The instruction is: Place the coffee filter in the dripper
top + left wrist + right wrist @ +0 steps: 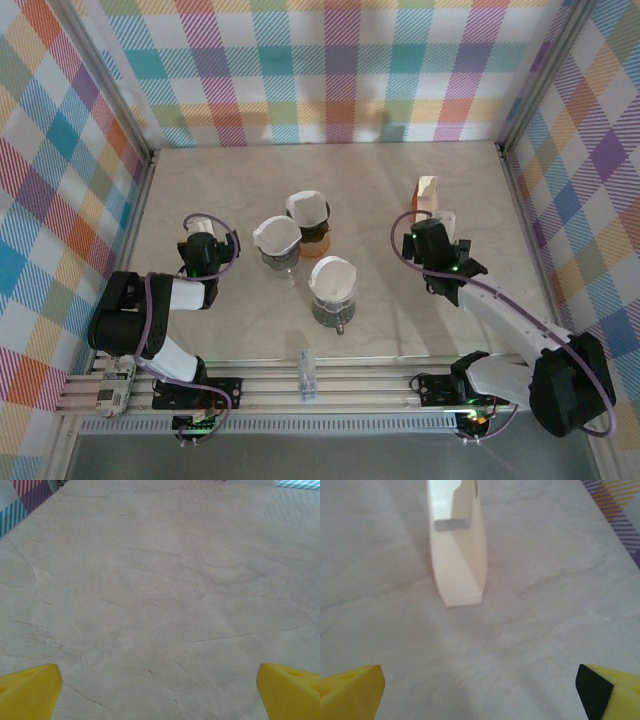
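Pale marbled table, plaid walls all round. Near the left edge the left gripper hovers, fingers spread, holding nothing. Mid-table, the left dripper, orange dripper and front dripper each seem to carry a white filter, so the job looks done. The right gripper, fingers spread and empty, faces a cream holder; I can't make out what it holds.

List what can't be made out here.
Cream stand: right wrist view, top cut off by the frame edge; contents unknown.
Filter in the near dripper: top view, too small to judge seating.
Small clear item: top view, too small to identify.
Left pincer: left wrist view, fingers cut off by the bottom edge.
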{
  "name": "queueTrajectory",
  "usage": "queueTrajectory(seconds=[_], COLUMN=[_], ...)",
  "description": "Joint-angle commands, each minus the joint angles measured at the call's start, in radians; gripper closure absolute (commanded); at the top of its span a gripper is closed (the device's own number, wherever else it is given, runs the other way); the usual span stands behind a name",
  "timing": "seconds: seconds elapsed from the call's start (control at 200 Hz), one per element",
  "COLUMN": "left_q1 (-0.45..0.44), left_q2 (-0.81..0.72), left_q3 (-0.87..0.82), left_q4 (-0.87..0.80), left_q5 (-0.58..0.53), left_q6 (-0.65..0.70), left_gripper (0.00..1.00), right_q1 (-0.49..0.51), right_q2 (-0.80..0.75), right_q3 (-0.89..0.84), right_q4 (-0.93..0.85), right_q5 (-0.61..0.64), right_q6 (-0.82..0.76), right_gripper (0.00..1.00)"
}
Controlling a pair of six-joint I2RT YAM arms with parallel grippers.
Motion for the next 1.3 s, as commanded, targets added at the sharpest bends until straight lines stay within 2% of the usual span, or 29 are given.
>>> queueTrajectory(seconds=[0.0,0.145,0.24,0.365,0.45,0.59,0.785,0.92,0.96,0.985,1.015,1.06,1.1,1.15,1.19,1.295], left_q1=[-0.006,-0.006,-0.006,-0.006,-0.006,-0.006,-0.006,-0.006,-0.006,-0.006,-0.006,-0.006,-0.006,-0.006,-0.006,-0.006], left_q2=[-0.003,-0.001,-0.001,0.0,-0.001,0.0,-0.001,-0.001,-0.001,0.0,0.0,-0.001,0.0,0.0,-0.001,0.0], left_q3=[-0.006,-0.005,-0.005,-0.006,-0.005,-0.005,-0.004,-0.005,-0.006,-0.006,-0.005,-0.005,-0.005,-0.005,-0.006,-0.004], left_q4=[0.035,0.035,0.035,0.035,0.034,0.033,0.033,0.033,0.034,0.033,0.033,0.034,0.033,0.034,0.033,0.034], left_q5=[0.008,0.009,0.008,0.008,0.007,0.008,0.009,0.009,0.009,0.009,0.008,0.007,0.006,0.006,0.008,0.006], left_q6=[0.016,0.016,0.017,0.016,0.015,0.015,0.015,0.015,0.016,0.016,0.015,0.016,0.016,0.016,0.015,0.016], left_gripper=[0.0,0.0,0.0,0.0,0.0,0.0,0.0,0.0,0.0,0.0,0.0,0.0,0.0,0.0,0.0,0.0], right_q1=[-0.105,-0.191,-0.252,-0.308,-0.338,-0.36,-0.365,-0.375,-0.383,-0.398,-0.4,-0.403,-0.403,-0.401,-0.4,-0.4], right_q2=[0.042,0.132,0.198,0.286,0.34,0.357,0.356,0.351,0.357,0.38,0.41,0.367,0.395,0.377,0.39,0.384], right_q3=[-0.055,-0.192,-0.216,-0.246,-0.246,-0.19,-0.195,-0.225,-0.244,-0.275,-0.318,-0.31,-0.314,-0.297,-0.307,-0.305], right_q4=[0.287,0.677,0.773,0.928,0.974,0.874,0.878,0.932,0.963,1.044,1.178,1.078,1.138,1.069,1.113,1.101], right_q5=[-0.086,-0.168,-0.263,-0.29,-0.324,-0.417,-0.433,-0.48,-0.532,-0.57,-0.54,-0.494,-0.493,-0.497,-0.496,-0.496], right_q6=[-0.154,-0.299,-0.289,-0.269,-0.247,-0.251,-0.252,-0.257,-0.265,-0.268,-0.262,-0.225,-0.238,-0.232,-0.239,-0.239], right_gripper=[0.01,0.01,0.01,0.01,0.01,0.01,0.01,0.01,0.01,0.01,0.01,0.01,0.01,0.01,0.01,0.01])
